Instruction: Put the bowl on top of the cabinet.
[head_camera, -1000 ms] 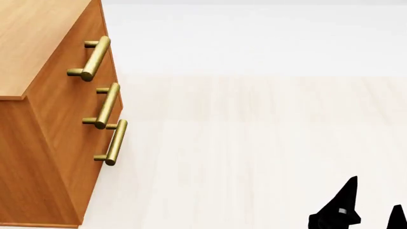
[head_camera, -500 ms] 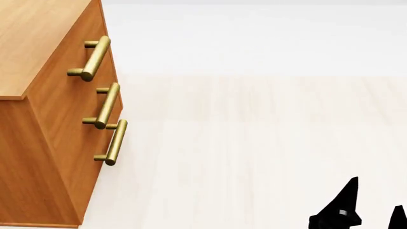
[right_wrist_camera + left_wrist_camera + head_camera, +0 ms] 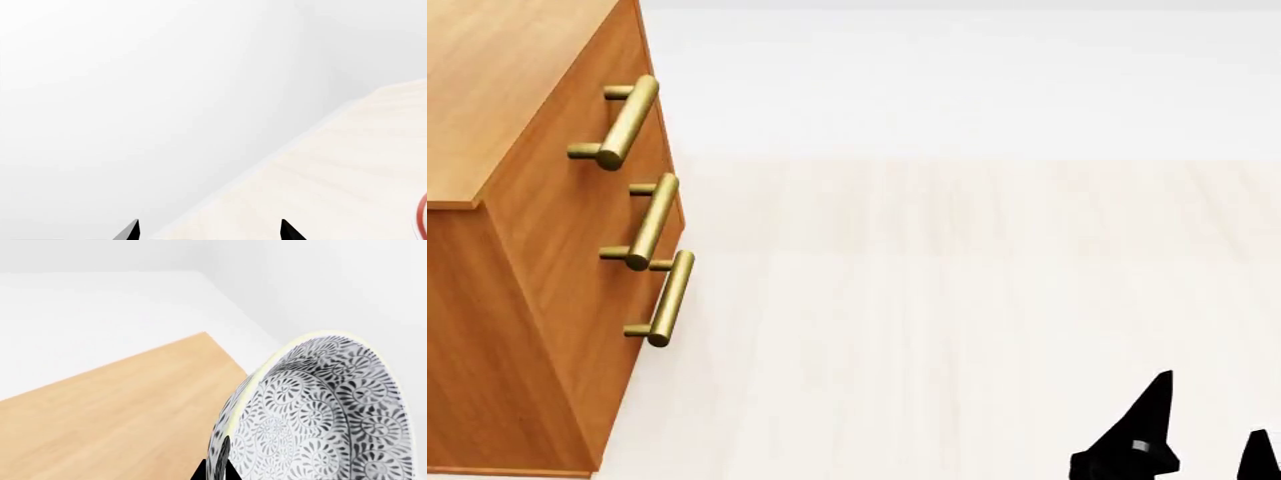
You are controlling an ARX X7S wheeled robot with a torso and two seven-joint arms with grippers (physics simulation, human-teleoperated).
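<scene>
In the left wrist view the bowl (image 3: 320, 410), white with dense grey-black flower motifs, is tipped on its side above the cabinet's light wood top (image 3: 113, 420). My left gripper (image 3: 215, 471) is shut on the bowl's rim, with one black fingertip on each side of the wall. The head view shows the orange-brown cabinet (image 3: 547, 270) at the left with three brass handles; neither the bowl nor the left gripper appears there. My right gripper (image 3: 1212, 432) sits low at the right of the head view. It stands open (image 3: 210, 231) with nothing between its fingers.
Pale wooden floor (image 3: 961, 320) stretches to the right of the cabinet, with a white wall behind. A thin red curved edge (image 3: 421, 215) shows at the border of the right wrist view. White walls meet in a corner beyond the cabinet top (image 3: 220, 270).
The right gripper has edged very slightly to the left in the head view. The cabinet has not moved.
</scene>
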